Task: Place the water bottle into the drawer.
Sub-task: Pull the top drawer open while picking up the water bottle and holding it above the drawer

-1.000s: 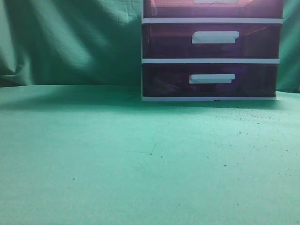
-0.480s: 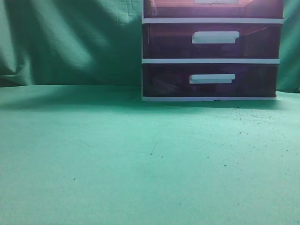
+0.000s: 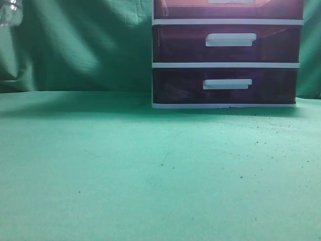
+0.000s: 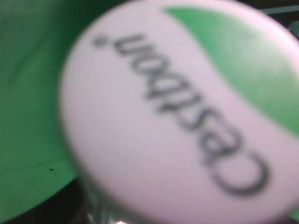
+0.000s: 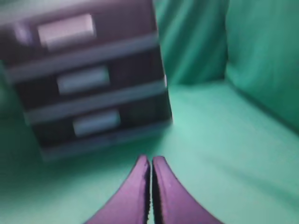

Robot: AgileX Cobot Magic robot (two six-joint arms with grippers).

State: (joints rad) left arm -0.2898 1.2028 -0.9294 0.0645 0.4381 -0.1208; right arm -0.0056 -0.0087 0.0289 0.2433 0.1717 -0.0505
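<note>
water bottle [image 3: 10, 12] high at 10 o'clock, well apart from the drawer [image 3: 228, 8]

its white cap fills the left wrist view; left jaws cannot be told. right gripper [image 5: 150, 179] is closed, holding nothing.

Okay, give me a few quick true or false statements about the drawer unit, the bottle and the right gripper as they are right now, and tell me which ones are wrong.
1. The drawer is pulled wide open. False: it sits flush with the two below.
2. The right gripper has its fingers together. True.
3. The water bottle lies on the table. False: it shows at the exterior view's top left corner, above it.
4. Its cap fills the left wrist view. True.
</note>
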